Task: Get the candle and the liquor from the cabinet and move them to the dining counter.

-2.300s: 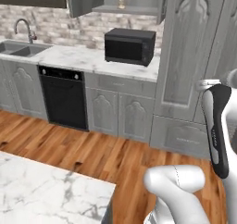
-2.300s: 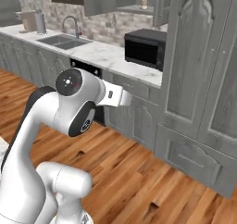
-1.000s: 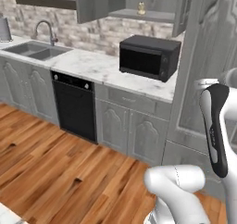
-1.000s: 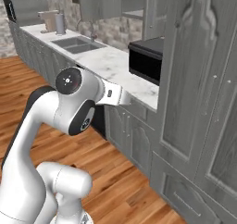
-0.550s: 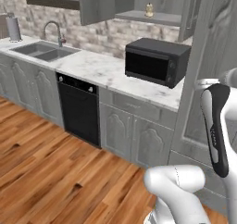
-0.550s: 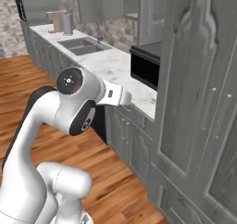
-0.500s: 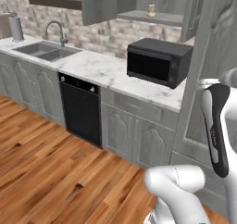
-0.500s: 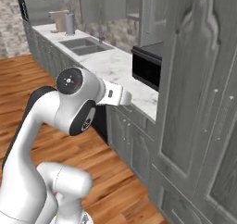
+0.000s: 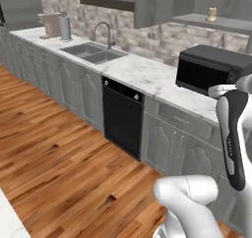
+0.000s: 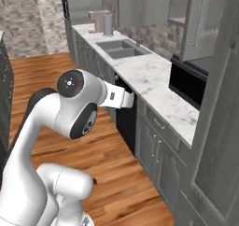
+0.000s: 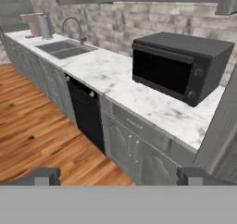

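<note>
Arm: white, folded upright. In the left base view its dark-jointed forearm stands at the right edge of the frame with the white base joint at the lower right. In the right base view the big round shoulder joint sits left of centre and the white link reaches toward the middle of the frame, over the wood floor (image 10: 42,71).

Gripper (image 11: 119,176): open, its two dark fingertips (image 11: 44,176) standing wide apart at the bottom of the hand view, nothing between them. It points at the kitchen run, well apart from everything on it.

Candle (image 9: 211,14): small tan shape at the upper right of the left base view, standing on the shelf of the open cabinet (image 9: 216,21); a tan blur at the top edge of the hand view is likely the same candle. Too small to make out detail.

Liquor: cannot be made out.

Microwave (image 11: 178,65): black box on the marble worktop (image 11: 111,77), centre right of the hand view, below the cabinet shelf.

Sink (image 9: 93,52): sunk in the worktop, upper left of the left base view, with a curved faucet (image 9: 104,31) behind it.

Dishwasher (image 9: 123,119): black front, under the worktop, centre of the left base view.

Paper towel roll (image 9: 65,28): upright near the far end of the worktop, upper left.

Brick wall (image 11: 139,19): behind the worktop.
</note>
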{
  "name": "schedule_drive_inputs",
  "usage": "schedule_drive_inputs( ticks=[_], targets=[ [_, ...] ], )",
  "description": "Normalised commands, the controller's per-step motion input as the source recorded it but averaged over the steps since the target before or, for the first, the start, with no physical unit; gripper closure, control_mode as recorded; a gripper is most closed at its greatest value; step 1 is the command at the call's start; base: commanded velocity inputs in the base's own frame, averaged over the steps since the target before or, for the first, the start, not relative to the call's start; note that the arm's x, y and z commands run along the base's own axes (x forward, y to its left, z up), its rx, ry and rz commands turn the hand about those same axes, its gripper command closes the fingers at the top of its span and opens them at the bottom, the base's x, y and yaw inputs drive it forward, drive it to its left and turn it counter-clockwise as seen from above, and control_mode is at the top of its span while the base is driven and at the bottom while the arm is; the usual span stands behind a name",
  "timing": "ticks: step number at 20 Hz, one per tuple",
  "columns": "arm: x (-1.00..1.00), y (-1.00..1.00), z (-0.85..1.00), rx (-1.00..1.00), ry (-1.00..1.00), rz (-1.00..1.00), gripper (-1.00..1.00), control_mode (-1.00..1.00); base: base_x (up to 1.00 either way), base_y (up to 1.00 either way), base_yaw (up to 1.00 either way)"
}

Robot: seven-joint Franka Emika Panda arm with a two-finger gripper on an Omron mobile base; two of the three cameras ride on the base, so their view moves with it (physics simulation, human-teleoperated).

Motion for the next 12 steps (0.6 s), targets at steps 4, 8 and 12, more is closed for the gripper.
schedule_drive_inputs(
  ticks=[4,8,12],
  targets=[
    [0.0,0.0,0.0,0.0,0.0,0.0,-1.0,1.0,0.56,0.01,0.37],
    [0.0,0.0,0.0,0.0,0.0,0.0,-1.0,1.0,0.56,-0.08,0.33],
    [0.0,0.0,0.0,0.0,0.0,0.0,-1.0,1.0,0.57,-0.16,0.26]
  ],
)
